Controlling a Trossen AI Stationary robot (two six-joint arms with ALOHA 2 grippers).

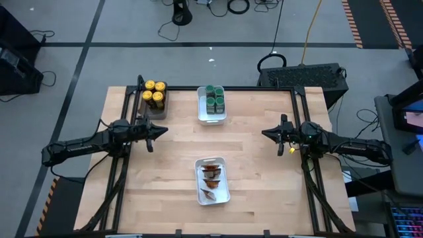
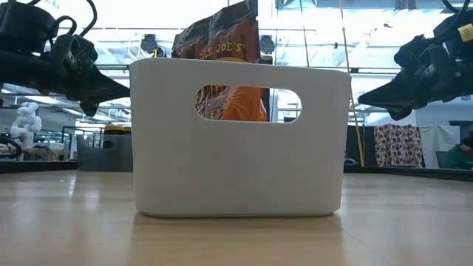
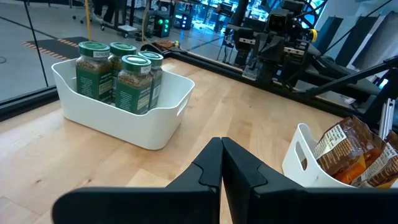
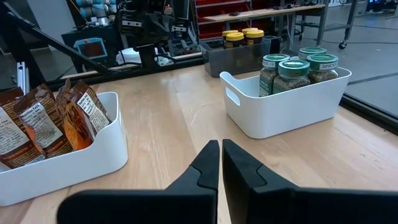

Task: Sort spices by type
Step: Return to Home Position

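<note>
Three kinds of spices, each kind gathered in its own bin. Item one: yellow-lidded jars (image 1: 154, 92), four lids showing, standing upright and close together in a dark bin (image 1: 157, 110) at the far left of the tabletop (image 1: 264, 192). Item two: green-lidded jars (image 1: 214, 98), at least four, upright and touching one another in a white bin (image 1: 211, 118) at the far centre, just right of the dark bin and apart from it. Item three: brown-orange packets (image 1: 211, 174), several, standing on edge and leaning on one another in a second white bin (image 2: 236, 162) at the near centre, in line with the green-lidded jars' bin and well apart from it; in the low view one packet rises above the rim and another shows through the handle slot. No spice lies loose on the wood. Left pincer (image 1: 162, 130): empty, fingers pressed together, held above the tabletop on the left side, just nearer than the dark bin, pointing right toward the middle. Right pincer (image 1: 265, 134): empty, fingers likewise together, held above the tabletop on the right side, pointing left. The two pincers face each other across the bare middle strip between the two white bins, touching nothing. Beyond the far right edge stands a black case (image 1: 304, 76) on the floor.
</note>
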